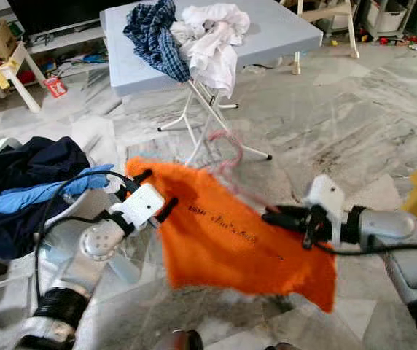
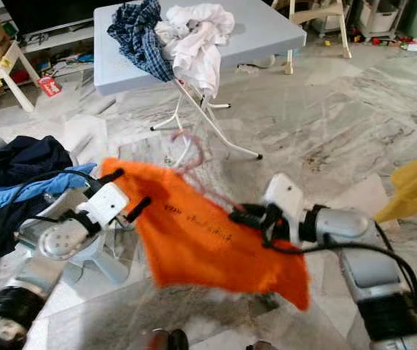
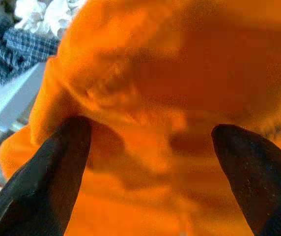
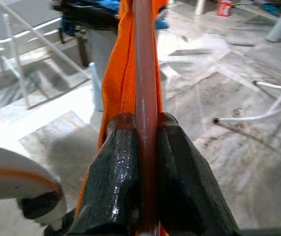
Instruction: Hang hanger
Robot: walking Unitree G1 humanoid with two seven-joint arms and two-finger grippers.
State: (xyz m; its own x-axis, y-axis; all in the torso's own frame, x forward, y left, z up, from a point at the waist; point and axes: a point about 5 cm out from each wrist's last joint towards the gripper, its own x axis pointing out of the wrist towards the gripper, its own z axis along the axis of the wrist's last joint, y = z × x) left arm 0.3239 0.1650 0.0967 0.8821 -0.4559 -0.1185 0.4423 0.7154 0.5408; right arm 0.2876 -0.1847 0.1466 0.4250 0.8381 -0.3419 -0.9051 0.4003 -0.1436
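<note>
Fabric of an orange garment (image 1: 223, 240) stretches between the two grippers above a marble floor (image 1: 340, 124). At its left corner, the left gripper (image 1: 150, 195) has its black fingers (image 3: 47, 172) spread apart, with the cloth bunched in the gap between them. Just beyond that gripper, further left, lies a heap of dark and blue clothes (image 1: 26, 182). Ahead of both grippers stands a grey folding table (image 1: 281, 29) carrying a plaid shirt (image 1: 154, 36) and a white shirt (image 1: 212, 36). A blurred pink hanger (image 4: 145, 78) rises from the garment's upper edge; the right gripper (image 4: 145, 147) is clamped tight on its thin bar, the orange cloth hanging alongside it.
</note>
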